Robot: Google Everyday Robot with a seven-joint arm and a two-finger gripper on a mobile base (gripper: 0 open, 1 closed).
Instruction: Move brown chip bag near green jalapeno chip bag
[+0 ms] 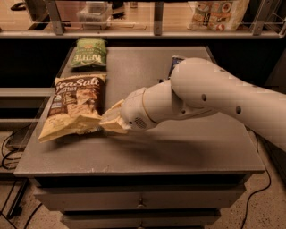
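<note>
Gripper (111, 121) sat left of centre, clamped on brown chip bag (73, 105) corner, green chip bag (89, 53) lay upper left on worktop (187, 152).

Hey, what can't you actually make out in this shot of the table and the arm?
Camera view:
- Gripper at the brown chip bag's near right corner: its hold is masked by the crumpled bag edge.
- Blue bag: mostly behind the arm.
- Shelf packages: cut off by the top edge.
</note>
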